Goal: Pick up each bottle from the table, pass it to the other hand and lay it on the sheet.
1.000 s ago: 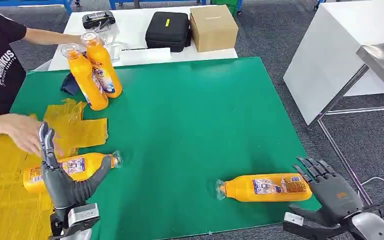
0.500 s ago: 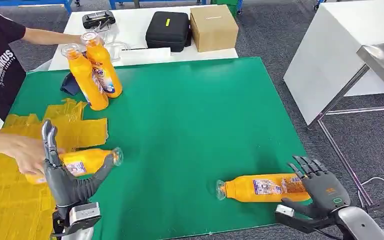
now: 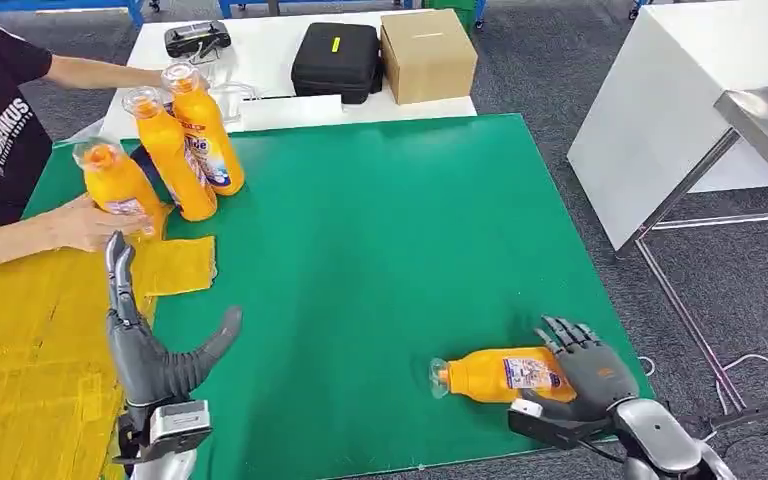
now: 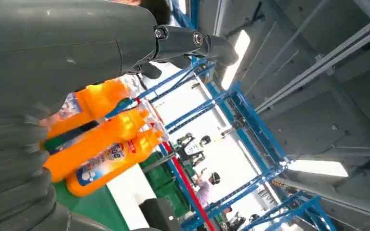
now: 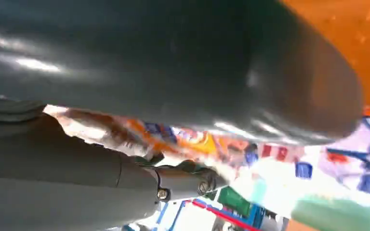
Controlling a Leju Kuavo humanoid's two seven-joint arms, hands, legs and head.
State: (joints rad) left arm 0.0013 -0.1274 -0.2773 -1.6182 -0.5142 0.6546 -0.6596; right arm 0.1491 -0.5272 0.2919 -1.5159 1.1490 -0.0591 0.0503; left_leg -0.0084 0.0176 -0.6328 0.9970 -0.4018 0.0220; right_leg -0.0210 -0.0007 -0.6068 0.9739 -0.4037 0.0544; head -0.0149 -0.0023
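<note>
One orange plastic bottle with a clear cap and a printed label lies on its side at the lower right of the frame, cap pointing left, its base end under dark fingers. Two more orange bottles of the same kind stand upright, touching each other, at the upper left. A fourth orange bottle stands tilted just left of that pair, held by a person's hand. The crinkled yellow sheet lies flat along the frame's left side, reaching the lower left corner.
</note>
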